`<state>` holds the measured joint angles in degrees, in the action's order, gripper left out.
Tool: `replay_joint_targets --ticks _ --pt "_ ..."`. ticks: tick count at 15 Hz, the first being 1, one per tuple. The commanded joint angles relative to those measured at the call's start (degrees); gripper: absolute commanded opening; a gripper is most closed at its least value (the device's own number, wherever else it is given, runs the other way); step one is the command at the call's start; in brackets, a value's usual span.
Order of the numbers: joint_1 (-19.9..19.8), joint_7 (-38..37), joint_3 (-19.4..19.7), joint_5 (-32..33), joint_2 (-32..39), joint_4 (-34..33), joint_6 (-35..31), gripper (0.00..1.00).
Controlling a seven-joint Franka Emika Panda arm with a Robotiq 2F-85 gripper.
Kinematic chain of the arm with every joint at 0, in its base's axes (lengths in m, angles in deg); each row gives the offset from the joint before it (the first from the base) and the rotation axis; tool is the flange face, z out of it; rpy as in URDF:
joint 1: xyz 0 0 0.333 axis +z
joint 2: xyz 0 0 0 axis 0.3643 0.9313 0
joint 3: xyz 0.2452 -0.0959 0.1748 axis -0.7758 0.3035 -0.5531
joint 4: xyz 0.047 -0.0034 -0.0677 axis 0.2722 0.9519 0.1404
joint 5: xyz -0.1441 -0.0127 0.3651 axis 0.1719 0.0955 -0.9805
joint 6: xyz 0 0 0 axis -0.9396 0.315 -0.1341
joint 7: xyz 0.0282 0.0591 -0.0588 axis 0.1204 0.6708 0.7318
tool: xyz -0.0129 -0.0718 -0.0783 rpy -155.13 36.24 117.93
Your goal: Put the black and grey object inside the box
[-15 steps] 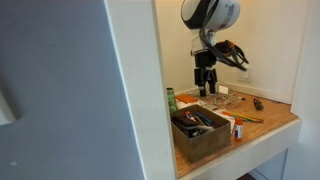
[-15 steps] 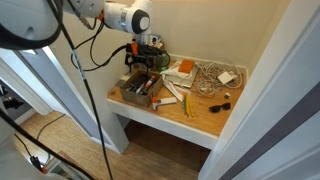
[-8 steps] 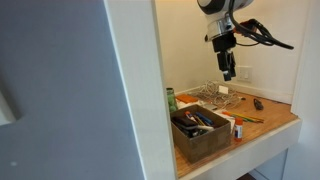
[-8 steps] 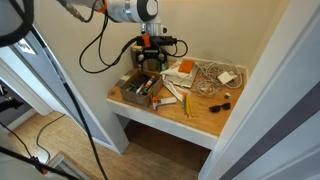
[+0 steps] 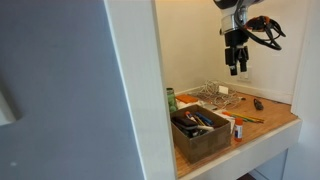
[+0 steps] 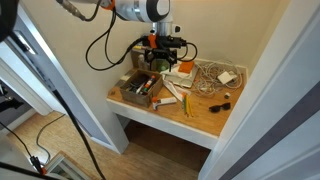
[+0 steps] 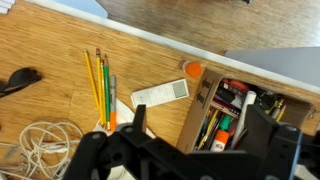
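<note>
The olive-brown box (image 5: 203, 140) stands at the table's front edge and shows in both exterior views (image 6: 128, 97). It is full of pens and markers. A dark flat slab, the black and grey object (image 5: 199, 120), lies across the box's contents. My gripper (image 5: 237, 66) hangs high above the back of the table, away from the box, also in an exterior view (image 6: 160, 64). In the wrist view its fingers (image 7: 200, 130) are wide apart and empty, with the box (image 7: 196, 112) below them on the right.
A green bottle (image 5: 170, 100) stands beside the box. Pencils (image 7: 100, 80), a white card (image 7: 160, 93), an orange cap (image 7: 192, 69), a tangle of pale wires (image 7: 45, 145) and a small dark item (image 7: 20, 80) lie on the wooden table (image 6: 200, 118). Walls enclose the alcove.
My gripper has risen from just above the box and moved up and sideways toward the pale wires, empty. The things on the table have not moved.
</note>
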<state>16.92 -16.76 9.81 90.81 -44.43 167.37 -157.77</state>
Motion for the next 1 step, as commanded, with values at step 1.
replay_joint_targets --ticks 1 --pt "0.17 -0.10 0.12 -0.06 -0.09 0.00 0.06 1.00"
